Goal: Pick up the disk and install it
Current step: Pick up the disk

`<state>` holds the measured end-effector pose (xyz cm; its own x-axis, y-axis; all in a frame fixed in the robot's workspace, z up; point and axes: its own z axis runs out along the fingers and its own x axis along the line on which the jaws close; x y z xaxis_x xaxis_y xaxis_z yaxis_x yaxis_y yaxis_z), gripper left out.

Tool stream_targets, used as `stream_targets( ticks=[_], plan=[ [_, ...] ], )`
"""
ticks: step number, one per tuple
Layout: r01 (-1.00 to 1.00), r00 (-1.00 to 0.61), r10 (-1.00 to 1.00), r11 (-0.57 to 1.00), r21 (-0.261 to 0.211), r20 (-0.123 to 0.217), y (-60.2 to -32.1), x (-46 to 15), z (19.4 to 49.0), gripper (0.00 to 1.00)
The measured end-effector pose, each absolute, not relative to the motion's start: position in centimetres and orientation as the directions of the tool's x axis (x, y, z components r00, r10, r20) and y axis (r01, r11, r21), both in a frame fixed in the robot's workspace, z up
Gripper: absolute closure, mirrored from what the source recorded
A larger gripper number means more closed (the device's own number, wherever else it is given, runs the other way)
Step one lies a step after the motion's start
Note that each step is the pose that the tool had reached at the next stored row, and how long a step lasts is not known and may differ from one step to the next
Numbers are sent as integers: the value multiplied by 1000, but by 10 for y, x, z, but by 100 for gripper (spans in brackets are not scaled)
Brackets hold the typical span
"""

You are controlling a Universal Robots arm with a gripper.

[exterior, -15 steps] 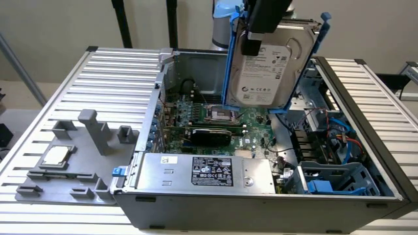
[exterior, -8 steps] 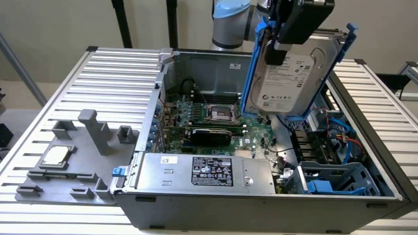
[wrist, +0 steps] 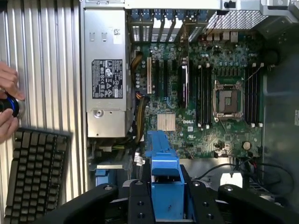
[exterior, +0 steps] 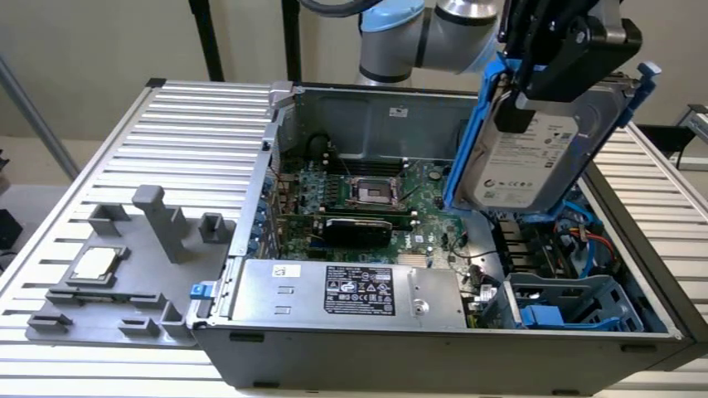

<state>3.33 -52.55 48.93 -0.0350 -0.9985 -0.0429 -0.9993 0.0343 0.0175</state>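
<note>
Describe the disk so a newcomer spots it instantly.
Find the open computer case. Above its side on the exterior view's right, the gripper holds the disk. Unlike the grey, black-labelled power supply, it is silver, white-labelled and blue-framed.

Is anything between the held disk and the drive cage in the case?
Nothing solid shows between them. The pincer holds the disk tilted in the air over the open case; the drive cage sits below. Blue and red cables run beside the cage, close to the path.

A robotics lab: a ribbed aluminium surface (exterior: 199, 108) carries an open computer case (exterior: 443, 356) (motherboard (exterior: 415, 178) exposed), beside a grey parts fixture (exterior: 122, 303).
</note>
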Motion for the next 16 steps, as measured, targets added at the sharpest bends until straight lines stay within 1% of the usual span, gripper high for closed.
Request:
stream_targets(
  ticks=[16],
  plan=[
    [-999,-35,-998,34,18,-43,-570,82,478,68]
  ],
)
